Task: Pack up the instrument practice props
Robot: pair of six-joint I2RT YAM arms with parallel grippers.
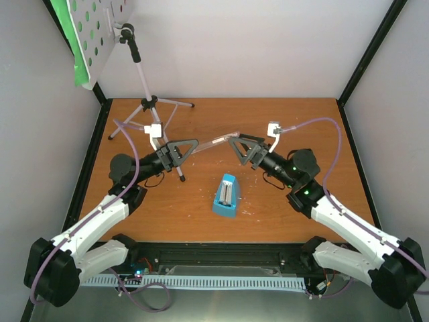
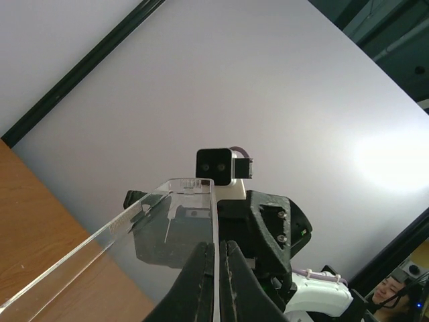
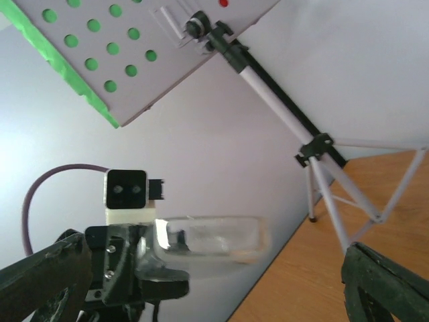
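Note:
The silver tripod music stand (image 1: pixel 149 100) stands at the back left, its grey perforated tray (image 1: pixel 100 33) tilted up high. A green page (image 1: pixel 67 33) lies behind the tray and shows through its holes in the right wrist view (image 3: pixel 74 67); red shows through one hole there. The blue pyramid metronome (image 1: pixel 227 194) stands mid-table. My left gripper (image 2: pixel 218 268) is shut on the wall of a clear plastic box (image 2: pixel 167 221), held in the air (image 1: pixel 216 141). My right gripper (image 1: pixel 236 142) is wide open, facing the box (image 3: pixel 208 238) and close to its end.
White walls with black frame posts (image 1: pixel 372 50) close in the wooden table (image 1: pixel 301 127) on three sides. The stand's tripod legs (image 1: pixel 171 104) spread over the back-left corner, close behind my left arm.

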